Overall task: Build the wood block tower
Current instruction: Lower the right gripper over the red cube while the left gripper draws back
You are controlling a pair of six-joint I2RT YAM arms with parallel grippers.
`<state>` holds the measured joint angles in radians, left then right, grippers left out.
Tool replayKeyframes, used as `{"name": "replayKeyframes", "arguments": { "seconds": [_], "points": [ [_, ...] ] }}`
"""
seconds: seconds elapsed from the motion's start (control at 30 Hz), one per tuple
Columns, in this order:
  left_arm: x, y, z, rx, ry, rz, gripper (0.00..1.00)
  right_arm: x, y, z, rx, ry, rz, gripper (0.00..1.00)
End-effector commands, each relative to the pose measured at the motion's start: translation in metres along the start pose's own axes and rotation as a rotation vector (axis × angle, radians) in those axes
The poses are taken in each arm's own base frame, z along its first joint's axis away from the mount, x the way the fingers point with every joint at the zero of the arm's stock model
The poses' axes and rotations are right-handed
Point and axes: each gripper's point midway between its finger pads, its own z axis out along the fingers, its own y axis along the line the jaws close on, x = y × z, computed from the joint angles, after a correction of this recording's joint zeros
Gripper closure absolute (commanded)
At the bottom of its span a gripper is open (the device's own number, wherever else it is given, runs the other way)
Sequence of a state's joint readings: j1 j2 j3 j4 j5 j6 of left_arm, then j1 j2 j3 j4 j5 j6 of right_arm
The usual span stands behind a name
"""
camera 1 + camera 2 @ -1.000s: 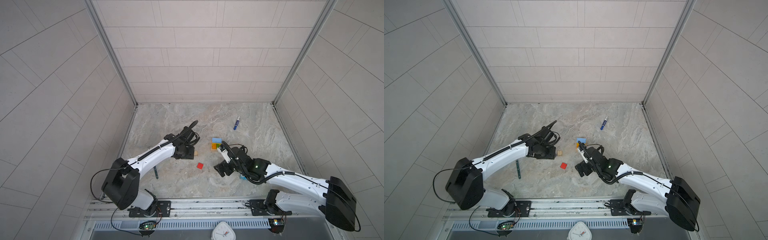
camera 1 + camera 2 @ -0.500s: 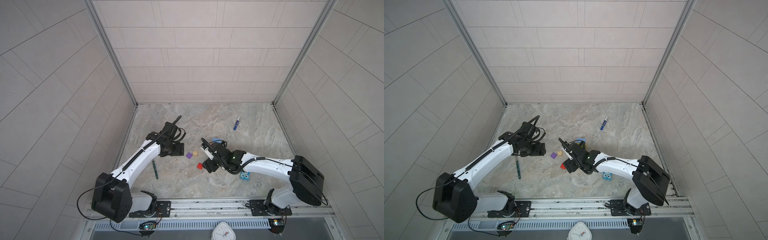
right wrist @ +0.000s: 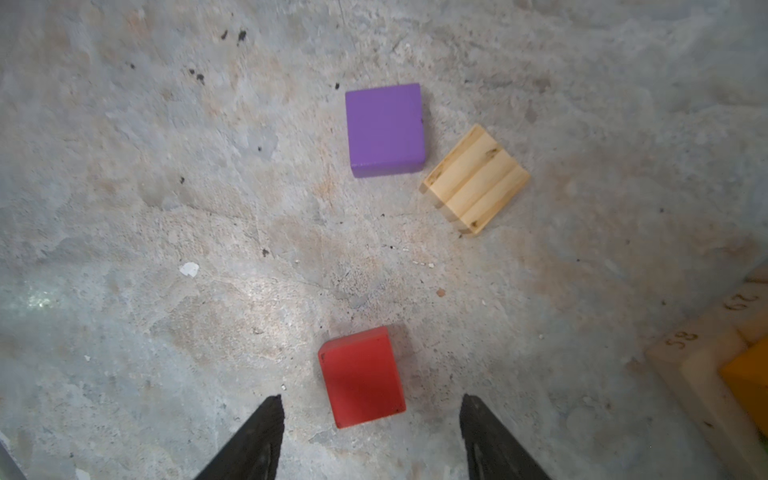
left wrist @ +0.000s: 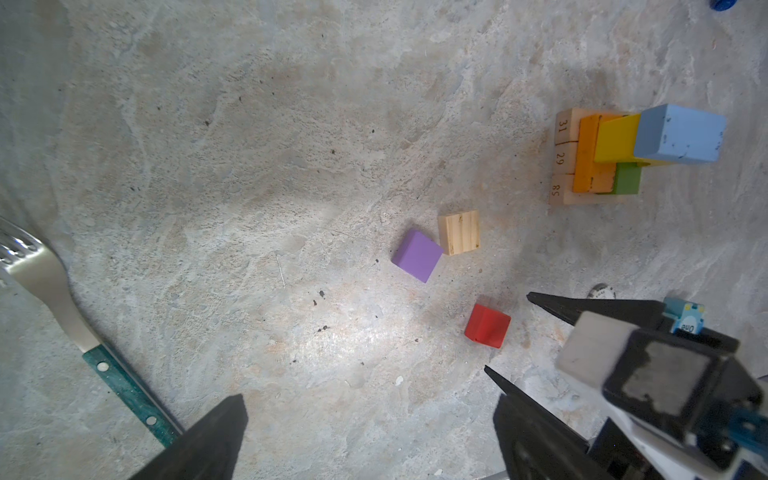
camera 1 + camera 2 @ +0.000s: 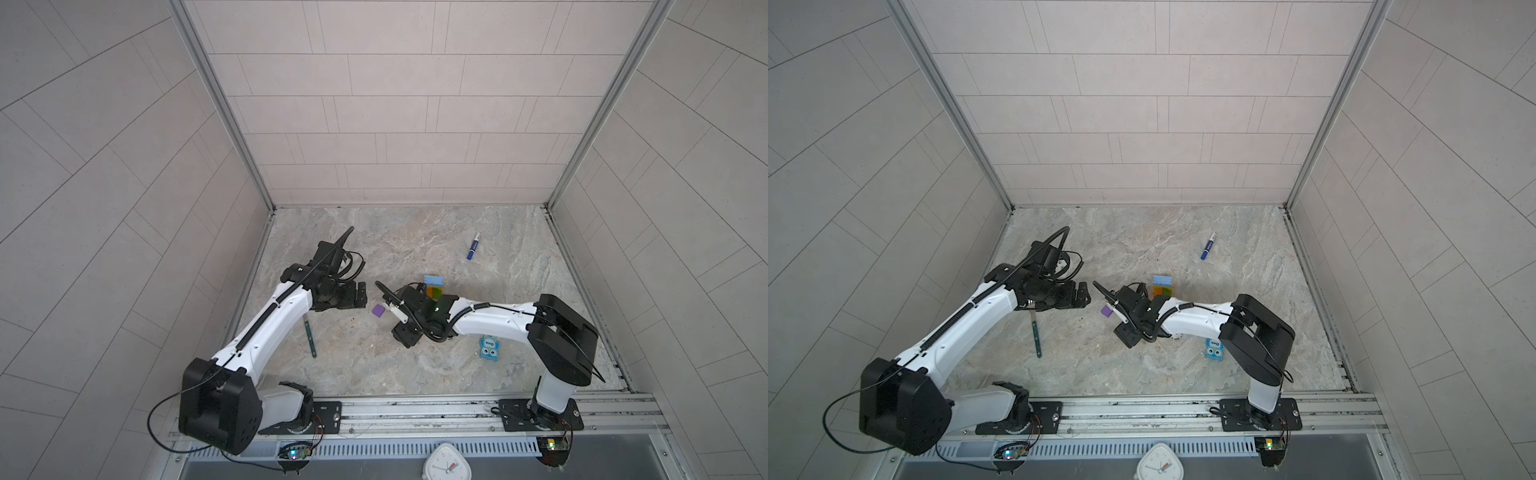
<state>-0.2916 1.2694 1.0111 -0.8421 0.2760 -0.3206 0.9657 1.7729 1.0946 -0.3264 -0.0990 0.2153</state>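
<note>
The tower (image 5: 434, 286) (image 5: 1163, 286) (image 4: 602, 158) stands mid-floor: a tan base, orange, green and yellow bars, and a blue block on top. Three loose wood blocks lie left of it. They are a purple cube (image 5: 378, 311) (image 5: 1107, 311) (image 4: 417, 256) (image 3: 385, 129), a striped natural cube (image 4: 459, 232) (image 3: 476, 178) and a red cube (image 4: 487, 325) (image 3: 361, 376). My right gripper (image 5: 405, 336) (image 5: 1128, 334) (image 3: 370, 397) hangs over the red cube, open, its fingertips on either side with gaps. It hides that cube in both top views. My left gripper (image 5: 360, 293) (image 5: 1084, 296) (image 4: 368, 397) is wide open and empty, left of the purple cube.
A fork with a green handle (image 5: 309, 338) (image 5: 1036, 336) (image 4: 62, 299) lies beside the left arm. A blue cartoon-eyed toy (image 5: 489, 347) (image 5: 1213, 348) (image 4: 683, 318) sits under the right forearm. A blue marker (image 5: 473, 246) (image 5: 1207, 246) lies towards the back. Tiled walls close three sides.
My left gripper opened and drew back to the left, leaving the purple cube on the floor. My right gripper swung left over the red cube and its jaws narrowed.
</note>
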Motion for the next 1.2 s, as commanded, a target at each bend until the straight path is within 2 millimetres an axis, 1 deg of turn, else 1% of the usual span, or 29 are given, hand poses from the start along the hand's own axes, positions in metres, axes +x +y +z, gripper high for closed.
{"name": "replayKeyframes", "arguments": {
  "seconds": [0.0, 0.1, 0.13, 0.2, 0.33, 0.37, 0.4, 0.43, 0.5, 0.67, 0.77, 1.17],
  "points": [
    [0.0, 0.001, -0.002, 0.012, -0.006, -0.003, 0.0, 0.004, 0.002, 0.002, 0.005, 0.037, -0.039, 0.34],
    [-0.001, 0.002, -0.004, 0.017, -0.018, -0.007, 0.0, 0.003, 0.004, 0.008, 0.004, 0.05, -0.052, 0.39],
    [-0.002, 0.002, -0.004, 0.019, -0.022, -0.008, 0.0, 0.003, 0.004, 0.01, 0.004, 0.057, -0.055, 0.46],
    [-0.003, 0.003, -0.005, 0.02, -0.027, -0.015, 0.0, 0.003, 0.005, 0.012, 0.004, 0.068, -0.063, 0.53],
    [-0.004, 0.003, -0.005, 0.033, -0.025, -0.025, 0.0, 0.003, 0.006, 0.016, 0.013, 0.08, -0.073, 0.52],
    [-0.004, 0.004, -0.004, 0.036, -0.024, -0.027, 0.0, 0.003, 0.005, 0.016, 0.016, 0.081, -0.074, 0.5],
    [-0.004, 0.004, -0.004, 0.038, -0.023, -0.029, 0.0, 0.004, 0.005, 0.016, 0.018, 0.083, -0.075, 0.44],
    [-0.004, 0.003, -0.004, 0.043, -0.02, -0.029, 0.0, 0.005, 0.006, 0.016, 0.02, 0.085, -0.077, 0.41],
    [-0.004, 0.003, -0.003, 0.047, -0.017, -0.027, 0.0, 0.005, 0.005, 0.016, 0.022, 0.084, -0.077, 0.4],
    [-0.003, 0.003, -0.002, 0.053, -0.012, -0.028, 0.0, 0.007, 0.005, 0.018, 0.024, 0.09, -0.081, 0.45],
    [-0.004, 0.003, -0.002, 0.053, -0.014, -0.03, 0.01, 0.005, 0.005, 0.018, 0.026, 0.087, -0.083, 0.51],
    [-0.003, 0.003, -0.002, 0.056, -0.013, -0.032, 0.01, 0.006, 0.006, 0.021, 0.026, 0.096, -0.088, 0.56]
  ]
}}
